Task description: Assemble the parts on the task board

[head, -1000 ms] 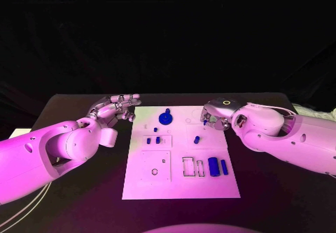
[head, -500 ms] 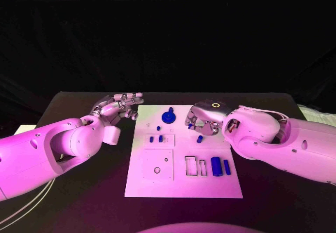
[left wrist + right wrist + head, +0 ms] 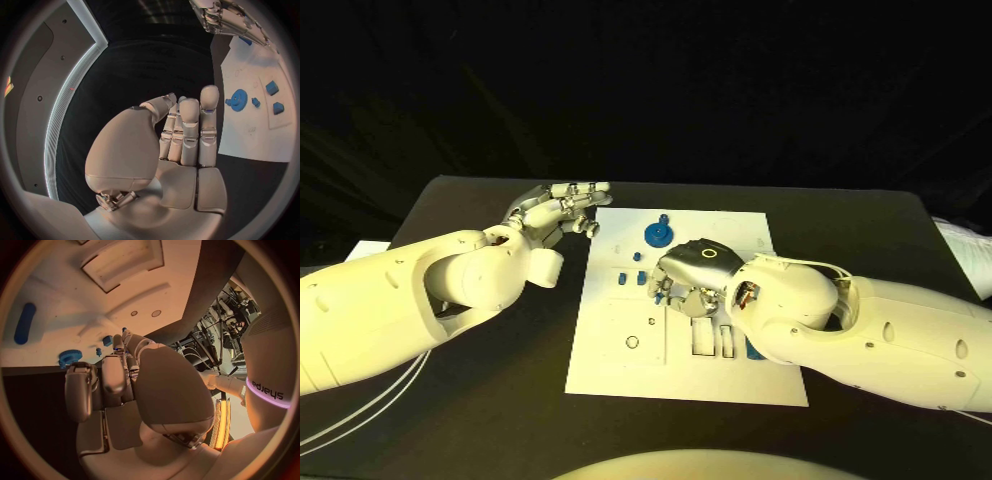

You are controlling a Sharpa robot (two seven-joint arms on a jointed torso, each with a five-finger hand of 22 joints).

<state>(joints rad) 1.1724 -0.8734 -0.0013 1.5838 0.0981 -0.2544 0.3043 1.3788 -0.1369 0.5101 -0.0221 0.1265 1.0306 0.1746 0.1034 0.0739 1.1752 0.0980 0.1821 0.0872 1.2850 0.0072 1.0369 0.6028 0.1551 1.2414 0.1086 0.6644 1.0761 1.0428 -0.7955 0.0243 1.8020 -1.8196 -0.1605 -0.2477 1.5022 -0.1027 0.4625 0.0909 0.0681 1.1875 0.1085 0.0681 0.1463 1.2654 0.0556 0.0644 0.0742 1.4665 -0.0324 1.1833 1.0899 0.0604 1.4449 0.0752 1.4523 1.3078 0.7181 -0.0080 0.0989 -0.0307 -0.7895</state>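
While the right hand (image 3: 687, 282) is held well above the board (image 3: 625, 370) centre, its fingers curl above the parts; a small blue piece (image 3: 107, 340) shows at the fingertips in the right wrist view, but grip vs. mere contact cannot be told.

Left hand (image 3: 557, 212): off the board's far-left corner, above the desk (image 3: 473, 400), fingers straight and close together, nothing held. Left wrist view confirms, fingers (image 3: 189, 131) extended, palm empty.

Board: white plate, mid desk, long axis running away from robot.

Parts noted:
- Blue gear (image 3: 656, 235) w/ small knob, far end of board, just beyond right hand.
- Small blue pegs (image 3: 620, 281), left of right hand, approx. mid board.
- Blue piece (image 3: 754, 352) partly hidden under right forearm, near-right area.
- Long blue bar (image 3: 24, 323) lying flat on board, seen in right wrist view.

Board also has recessed outlines and a small round hole (image 3: 633, 342) at near-left; rectangular slots (image 3: 708, 342) beside right forearm.
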